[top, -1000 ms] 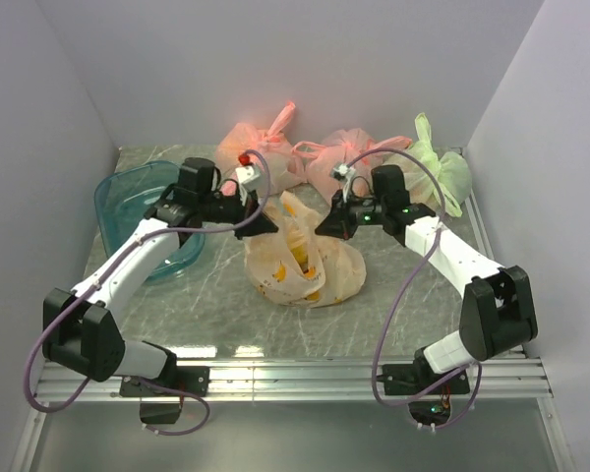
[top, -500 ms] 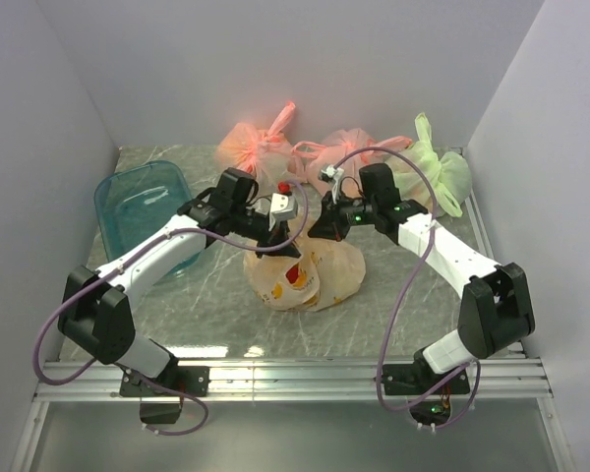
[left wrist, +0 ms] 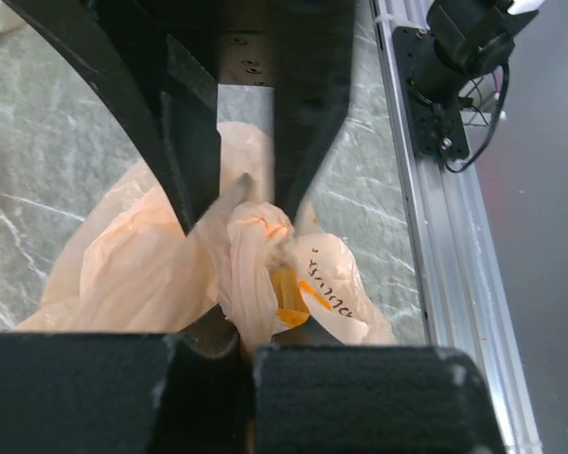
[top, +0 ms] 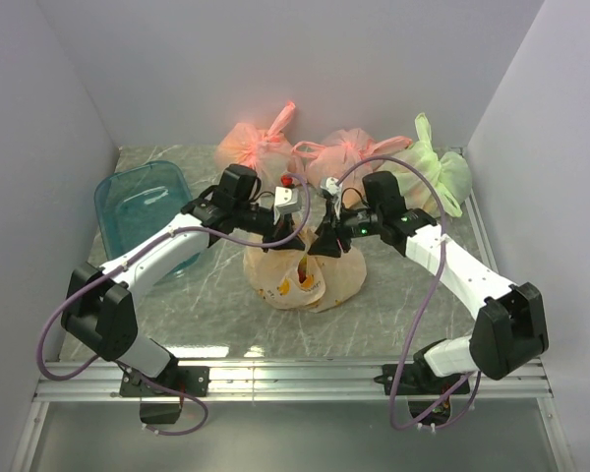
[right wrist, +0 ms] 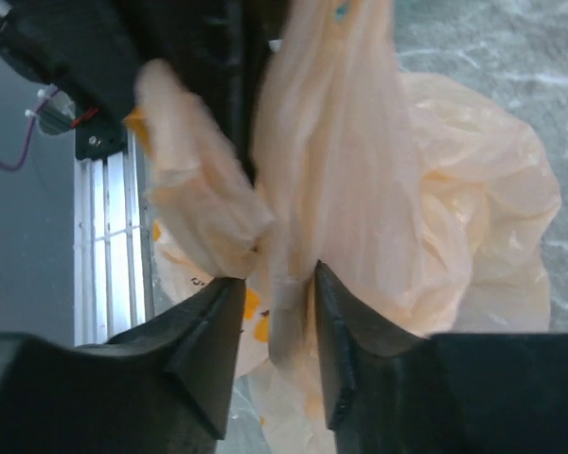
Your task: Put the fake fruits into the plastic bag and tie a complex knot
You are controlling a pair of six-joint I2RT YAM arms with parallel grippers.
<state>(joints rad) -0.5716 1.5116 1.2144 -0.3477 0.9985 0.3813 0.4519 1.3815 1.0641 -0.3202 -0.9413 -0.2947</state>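
The pale orange plastic bag (top: 324, 280) sits mid-table, its handles drawn up between both grippers. Yellow-orange patches (top: 297, 285) show through its film; I cannot tell fruits from prints. No loose fruit is in view. My left gripper (top: 293, 234) is above the bag's top, shut on a twisted handle strand (left wrist: 256, 274) that runs up out of its pads (left wrist: 360, 397). My right gripper (top: 326, 242) faces it from the right, jaws parted either side of a handle strip (right wrist: 289, 284) without clamping it. Its black fingers (left wrist: 308, 104) show in the left wrist view.
A teal tub (top: 128, 197) stands at the left. Two salmon knotted bags (top: 256, 147) (top: 344, 152) and a light green bag (top: 435, 172) line the back wall. Walls close in on three sides. An aluminium rail (top: 295, 379) runs along the front edge.
My left gripper has shifted slightly right and toward the front over the bag's top, carrying its handle. My right gripper has moved toward the front to meet it over the bag.
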